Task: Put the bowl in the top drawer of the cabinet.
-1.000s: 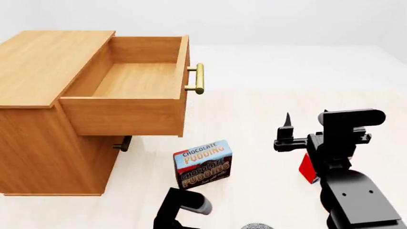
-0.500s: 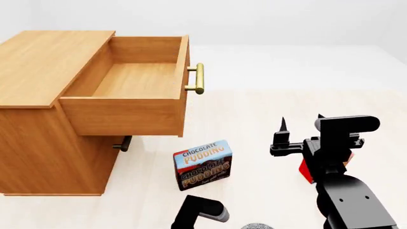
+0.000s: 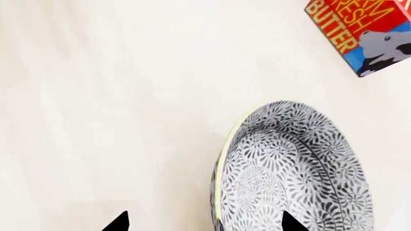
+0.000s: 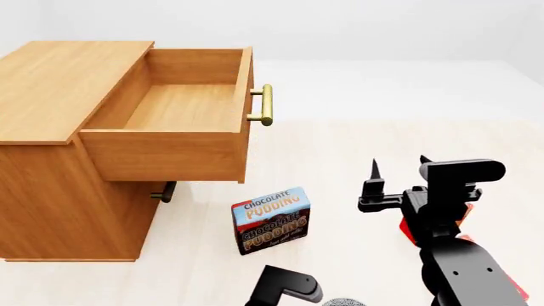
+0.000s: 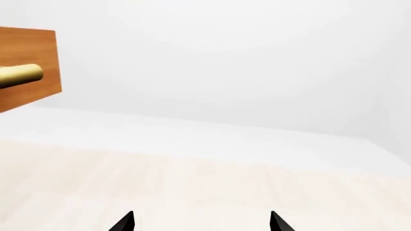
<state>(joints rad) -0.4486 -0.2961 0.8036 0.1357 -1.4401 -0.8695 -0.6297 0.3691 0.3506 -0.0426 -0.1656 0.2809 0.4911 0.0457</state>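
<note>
The left gripper [image 3: 204, 222], fingers apart, hovers beside the bowl [image 3: 292, 178]. Straddle its rim before closing. The right gripper [image 4: 398, 167] is likewise spread and empty; the top drawer [image 4: 174, 105] stands open.

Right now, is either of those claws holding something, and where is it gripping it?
Nothing is held. The left tool is open over the bowl, not gripping it. The right tool is open and empty.
</note>
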